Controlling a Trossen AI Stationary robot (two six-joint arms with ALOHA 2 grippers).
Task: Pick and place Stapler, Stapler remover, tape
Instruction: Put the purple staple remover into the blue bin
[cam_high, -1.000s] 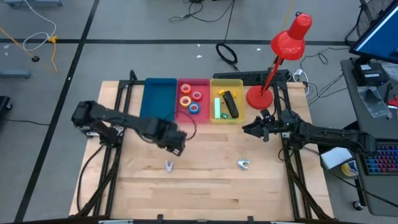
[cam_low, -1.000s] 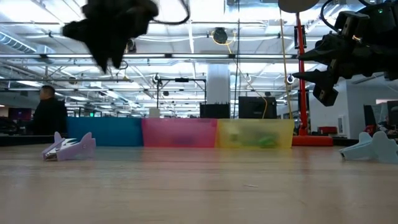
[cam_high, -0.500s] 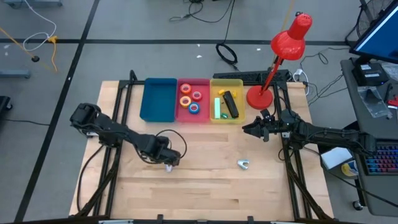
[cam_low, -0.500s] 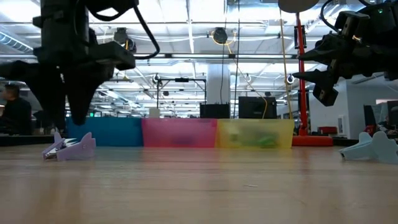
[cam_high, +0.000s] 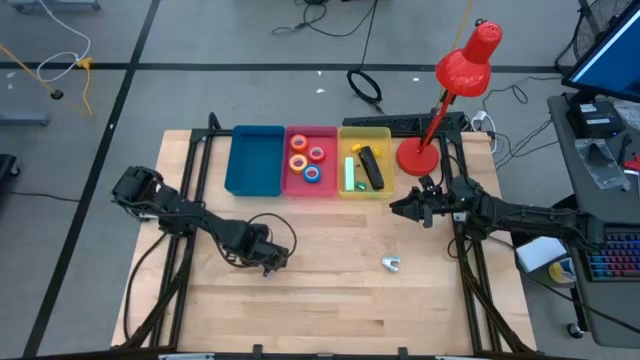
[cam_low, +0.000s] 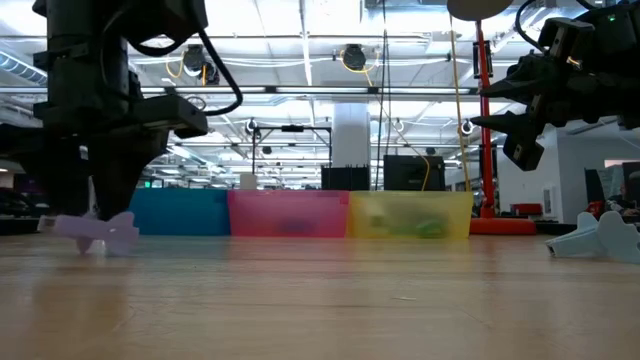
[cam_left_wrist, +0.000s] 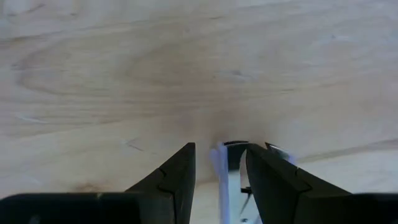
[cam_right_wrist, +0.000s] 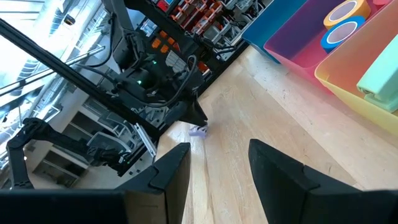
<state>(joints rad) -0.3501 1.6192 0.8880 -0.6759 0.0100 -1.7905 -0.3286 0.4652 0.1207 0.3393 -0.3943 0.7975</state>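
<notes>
My left end effector (cam_high: 270, 264) reaches down onto the pale wood-grain worktop (cam_high: 340, 290), fingers narrowed around a small lilac clawed stapler remover (cam_low: 98, 231). My right end effector (cam_high: 400, 209) hovers parted, empty. Ring-shaped tape rolls (cam_high: 306, 160) sit in the pink translucent bin (cam_high: 325, 189).

Two slim arms, matte black throughout, built of tubular links between chunky rounded joints. Bulky dark shoulder block on the left arm (cam_high: 135, 187); thin black cable looping free beside its wrist. Right arm (cam_high: 520, 213) likewise black, with clustered housings at the wrist. Broad, dark, wedge-shaped fingers (cam_right_wrist: 171, 171) with flat inner faces, tapering to blunt tips.
</notes>
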